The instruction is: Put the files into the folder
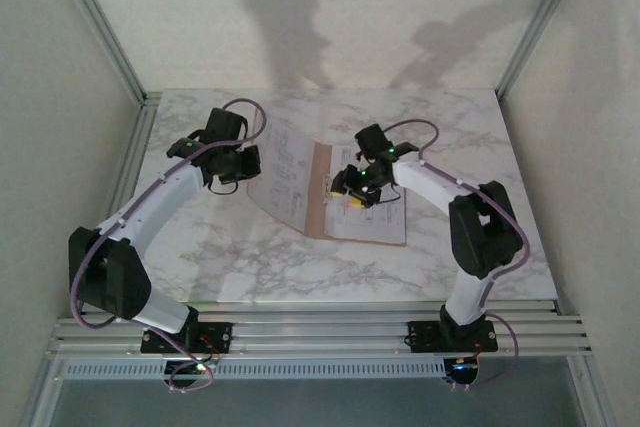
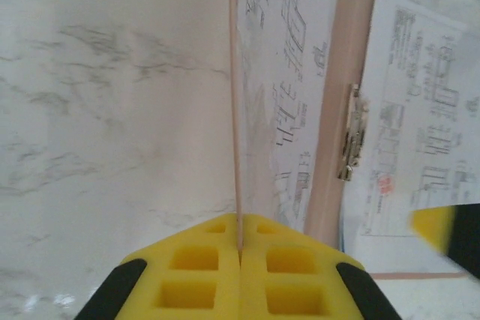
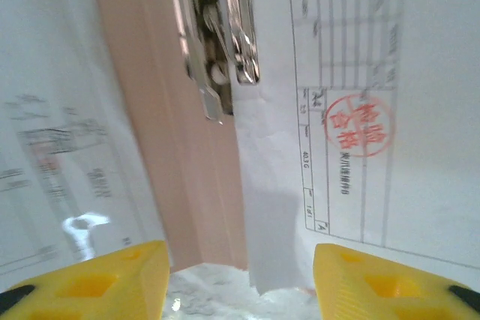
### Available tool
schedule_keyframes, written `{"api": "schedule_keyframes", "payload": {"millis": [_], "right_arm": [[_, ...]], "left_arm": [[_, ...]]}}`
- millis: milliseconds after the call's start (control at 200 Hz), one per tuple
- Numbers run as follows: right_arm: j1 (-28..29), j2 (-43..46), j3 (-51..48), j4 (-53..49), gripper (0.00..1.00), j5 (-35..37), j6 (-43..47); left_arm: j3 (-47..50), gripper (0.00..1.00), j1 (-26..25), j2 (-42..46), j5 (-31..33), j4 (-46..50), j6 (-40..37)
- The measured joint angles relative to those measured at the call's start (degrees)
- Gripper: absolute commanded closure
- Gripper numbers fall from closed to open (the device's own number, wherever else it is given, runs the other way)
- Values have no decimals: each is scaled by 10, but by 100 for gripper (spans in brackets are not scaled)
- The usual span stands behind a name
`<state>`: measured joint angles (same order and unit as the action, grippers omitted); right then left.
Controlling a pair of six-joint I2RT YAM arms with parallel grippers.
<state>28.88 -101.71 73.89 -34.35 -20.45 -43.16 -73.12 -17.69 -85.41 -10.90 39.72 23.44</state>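
Folder (image 1: 318, 202) open near the middle of the table (image 1: 200, 257), one cover lifted on edge.
Left gripper (image 2: 240, 239) has its yellow pads pressed together on the thin edge of the raised left cover, and a printed sheet (image 2: 281, 73) lies against that cover's inner face. Right gripper (image 3: 240, 264) hangs low over the folder's pink spine strip with its fingers partly open, touching nothing that I can see. The metal clip (image 3: 217, 43) sits just beyond them, and a second sheet (image 3: 375, 73) with a red stamp (image 3: 358, 129) lies flat on the half toward the table's right edge.
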Motion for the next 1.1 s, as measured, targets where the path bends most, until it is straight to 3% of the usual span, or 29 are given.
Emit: {"api": "schedule_keyframes", "payload": {"millis": [305, 506, 676, 1101], "right_arm": [[-106, 35, -100, 15, 66, 20, -10], [-126, 32, -155, 13, 82, 26, -17], [-127, 12, -176, 29, 91, 12, -31], [-133, 7, -170, 23, 93, 3, -36]], "left_arm": [[-31, 100, 0, 12, 85, 76, -32], [-50, 100, 0, 27, 94, 98, -38], [-51, 82, -4, 41, 58, 92, -35], [-51, 42, -79, 47, -85, -29, 49]]}}
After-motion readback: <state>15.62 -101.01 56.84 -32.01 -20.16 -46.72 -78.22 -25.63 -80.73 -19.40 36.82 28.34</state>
